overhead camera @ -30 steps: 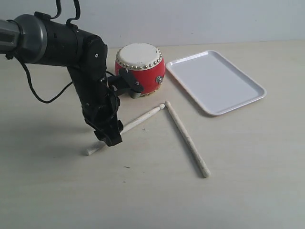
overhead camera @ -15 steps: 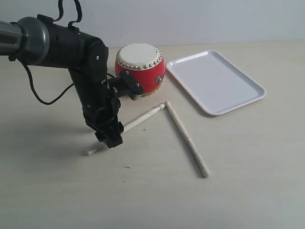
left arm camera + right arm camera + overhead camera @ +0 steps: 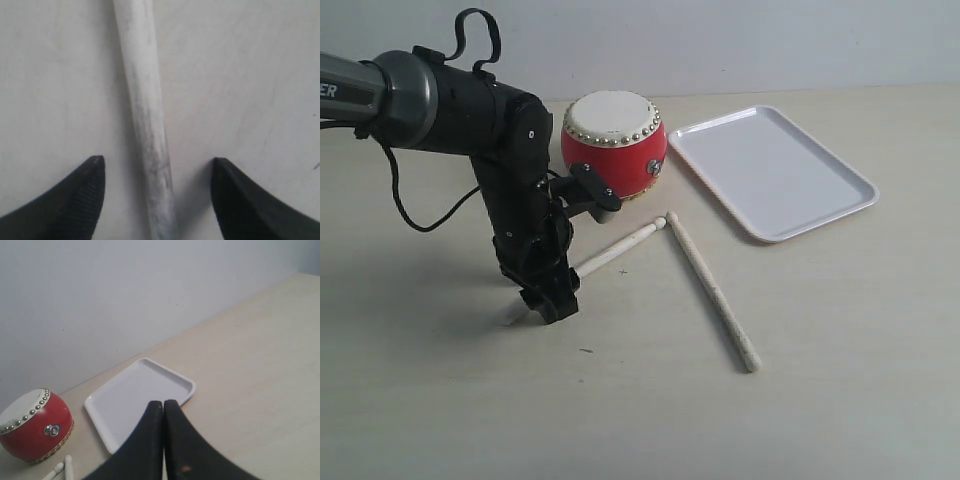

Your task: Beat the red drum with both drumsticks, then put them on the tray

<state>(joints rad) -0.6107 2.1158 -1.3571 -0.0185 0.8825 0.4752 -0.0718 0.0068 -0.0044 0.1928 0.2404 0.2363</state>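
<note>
Left wrist view: we hold our left gripper (image 3: 157, 161) wide astride one drumstick (image 3: 144, 100) on the table (image 3: 840, 350), ready to pinch it. Our right gripper (image 3: 163, 410) is closed and empty. The other drumstick (image 3: 712, 290) lies near the red drum (image 3: 615, 145) and tray (image 3: 775, 170).

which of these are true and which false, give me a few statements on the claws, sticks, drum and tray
The left claw is open, straddling a drumstick that lies on the table. True.
The right claw is open. False: it is shut, holding nothing.
Both drumsticks lie on the tray. False: the second drumstick also lies on the table, off the tray.
The red drum stands upright near the tray. True.
</note>
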